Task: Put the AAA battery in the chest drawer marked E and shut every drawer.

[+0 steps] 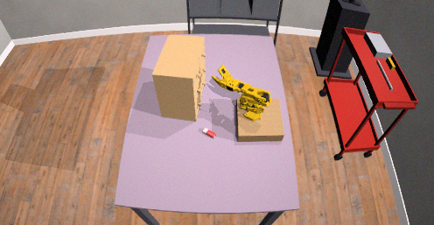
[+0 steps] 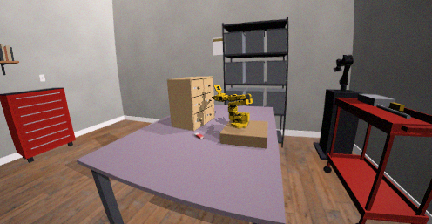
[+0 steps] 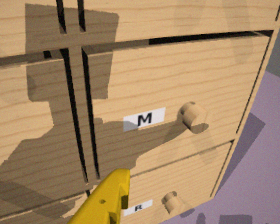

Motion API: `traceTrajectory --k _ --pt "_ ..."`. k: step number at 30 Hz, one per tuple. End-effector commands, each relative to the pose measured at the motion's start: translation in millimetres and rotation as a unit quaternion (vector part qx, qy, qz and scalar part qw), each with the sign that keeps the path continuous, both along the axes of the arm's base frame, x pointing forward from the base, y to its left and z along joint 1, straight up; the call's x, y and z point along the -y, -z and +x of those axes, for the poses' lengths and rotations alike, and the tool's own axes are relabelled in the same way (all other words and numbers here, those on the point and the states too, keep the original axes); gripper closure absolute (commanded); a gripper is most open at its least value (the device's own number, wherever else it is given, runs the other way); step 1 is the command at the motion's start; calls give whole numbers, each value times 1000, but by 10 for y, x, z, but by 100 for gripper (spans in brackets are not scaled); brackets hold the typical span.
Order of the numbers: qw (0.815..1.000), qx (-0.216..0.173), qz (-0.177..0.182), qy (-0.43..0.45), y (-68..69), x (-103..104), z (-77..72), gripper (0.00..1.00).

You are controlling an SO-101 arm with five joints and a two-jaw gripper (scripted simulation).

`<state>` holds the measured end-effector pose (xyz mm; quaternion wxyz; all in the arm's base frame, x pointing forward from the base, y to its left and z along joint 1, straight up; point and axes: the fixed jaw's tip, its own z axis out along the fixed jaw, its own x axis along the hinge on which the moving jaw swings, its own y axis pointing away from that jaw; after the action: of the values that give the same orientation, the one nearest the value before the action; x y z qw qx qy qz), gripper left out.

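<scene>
The wooden chest (image 1: pixel 179 82) stands upright at the back left of the purple table, its drawer fronts facing my arm; it also shows in the exterior view (image 2: pixel 191 102). All drawers I can see look shut. My gripper (image 1: pixel 220 77) hovers close in front of the chest, partly open and empty. In the wrist view, one yellow jaw (image 3: pixel 100 219) points at the drawer marked M (image 3: pixel 144 120) with its round knob (image 3: pixel 192 116). The label on the drawer below (image 3: pixel 139 208) reads R. A small red-and-white thing (image 1: pixel 209 132), perhaps the battery, lies on the table before the chest.
My arm stands on a low wooden block (image 1: pixel 260 121) right of the chest. A red cart (image 1: pixel 372 89) stands off the table's right side and a dark shelf unit (image 1: pixel 235 2) behind the far edge.
</scene>
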<state>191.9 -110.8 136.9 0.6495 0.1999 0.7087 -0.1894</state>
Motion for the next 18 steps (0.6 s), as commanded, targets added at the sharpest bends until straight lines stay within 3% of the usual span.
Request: traceTrajectory --k 1,18 --pt "1000 3 3 6 19 17 -23 50" --pt "987 -41 19 -154 -54 -669 122 50"
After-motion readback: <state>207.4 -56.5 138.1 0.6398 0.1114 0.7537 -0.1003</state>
